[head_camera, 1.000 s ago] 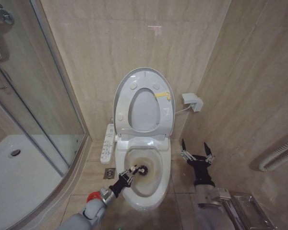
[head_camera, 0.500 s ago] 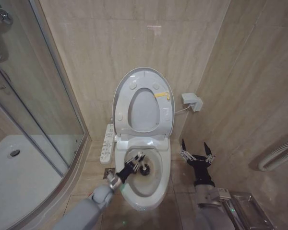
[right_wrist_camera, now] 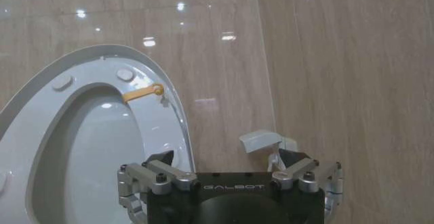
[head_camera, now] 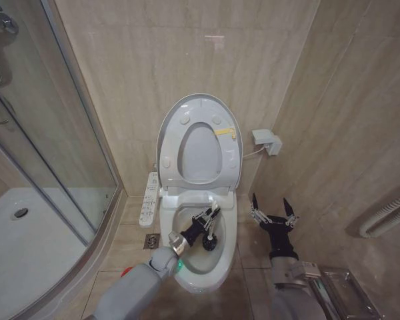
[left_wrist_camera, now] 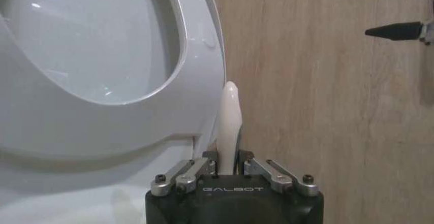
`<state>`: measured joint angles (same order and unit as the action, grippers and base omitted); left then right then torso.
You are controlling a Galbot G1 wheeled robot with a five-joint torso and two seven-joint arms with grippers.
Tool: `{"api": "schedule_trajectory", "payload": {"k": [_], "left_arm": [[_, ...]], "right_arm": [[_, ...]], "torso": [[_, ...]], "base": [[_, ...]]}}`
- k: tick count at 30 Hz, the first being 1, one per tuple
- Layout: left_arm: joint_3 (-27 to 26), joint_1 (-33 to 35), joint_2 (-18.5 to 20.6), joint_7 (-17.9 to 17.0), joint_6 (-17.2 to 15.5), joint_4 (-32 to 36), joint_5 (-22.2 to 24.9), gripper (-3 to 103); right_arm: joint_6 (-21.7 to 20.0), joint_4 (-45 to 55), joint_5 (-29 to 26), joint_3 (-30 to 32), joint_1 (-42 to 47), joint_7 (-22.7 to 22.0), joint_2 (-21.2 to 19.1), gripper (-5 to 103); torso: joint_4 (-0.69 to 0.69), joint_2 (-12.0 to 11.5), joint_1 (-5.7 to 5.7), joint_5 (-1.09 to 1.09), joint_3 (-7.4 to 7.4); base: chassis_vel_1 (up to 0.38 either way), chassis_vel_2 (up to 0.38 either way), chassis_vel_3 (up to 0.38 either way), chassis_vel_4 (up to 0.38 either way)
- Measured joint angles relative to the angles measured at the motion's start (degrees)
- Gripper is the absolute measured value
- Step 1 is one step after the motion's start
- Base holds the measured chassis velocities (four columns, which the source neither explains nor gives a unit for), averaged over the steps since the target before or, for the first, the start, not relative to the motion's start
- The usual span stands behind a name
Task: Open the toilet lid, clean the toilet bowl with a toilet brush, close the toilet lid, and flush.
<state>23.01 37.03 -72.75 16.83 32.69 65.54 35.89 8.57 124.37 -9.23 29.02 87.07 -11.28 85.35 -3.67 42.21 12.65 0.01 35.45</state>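
The toilet lid (head_camera: pixel 200 107) stands raised against the wall, and the ring seat with its yellow sticker is raised in front of it. My left gripper (head_camera: pixel 207 223) reaches over the open toilet bowl (head_camera: pixel 228 253), shut on the toilet brush's white handle (left_wrist_camera: pixel 229 117). The brush's dark head (head_camera: pixel 209 244) is down inside the bowl, near its middle. In the left wrist view the gripper (left_wrist_camera: pixel 229 164) has the handle rising past the raised seat (left_wrist_camera: pixel 101 56). To the right of the toilet my right gripper (head_camera: pixel 272 212) hangs open and holds nothing; the right wrist view shows it (right_wrist_camera: pixel 227 158) facing the lid (right_wrist_camera: pixel 101 132).
A white control panel (head_camera: pixel 149 199) sits on the bowl's left side, with a floor drain (head_camera: pixel 152 241) below it. The glass shower enclosure (head_camera: pixel 53 167) and its tray (head_camera: pixel 27 253) fill the left. A small white wall box (head_camera: pixel 267 141) and a ribbed pipe (head_camera: pixel 387 217) are on the right.
My left arm has stretched farther forward and right, shifting the brush's head a little to the right inside the bowl. The right arm has not moved.
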Motion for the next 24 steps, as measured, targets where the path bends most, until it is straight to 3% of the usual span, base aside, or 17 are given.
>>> {"api": "schedule_trajectory", "payload": {"k": [9, 24], "left_arm": [[0.11, -1.45, -0.09, -0.2, -0.46, 1.85, 0.54, 18], [0.28, -0.59, -1.2, 0.37, -0.31, -1.22, 0.58, 18]], "right_arm": [[0.0, 0.0, 0.0, 0.0, 0.0, 0.0, 0.0, 100], [0.0, 0.0, 0.0, 0.0, 0.0, 0.0, 0.0, 100]], "torso": [[0.0, 0.0, 0.0, 0.0, 0.0], [0.01, 0.01, -0.01, -0.01, 0.0]], "base": [[0.0, 0.0, 0.0, 0.0], [0.0, 0.0, 0.0, 0.0]]}}
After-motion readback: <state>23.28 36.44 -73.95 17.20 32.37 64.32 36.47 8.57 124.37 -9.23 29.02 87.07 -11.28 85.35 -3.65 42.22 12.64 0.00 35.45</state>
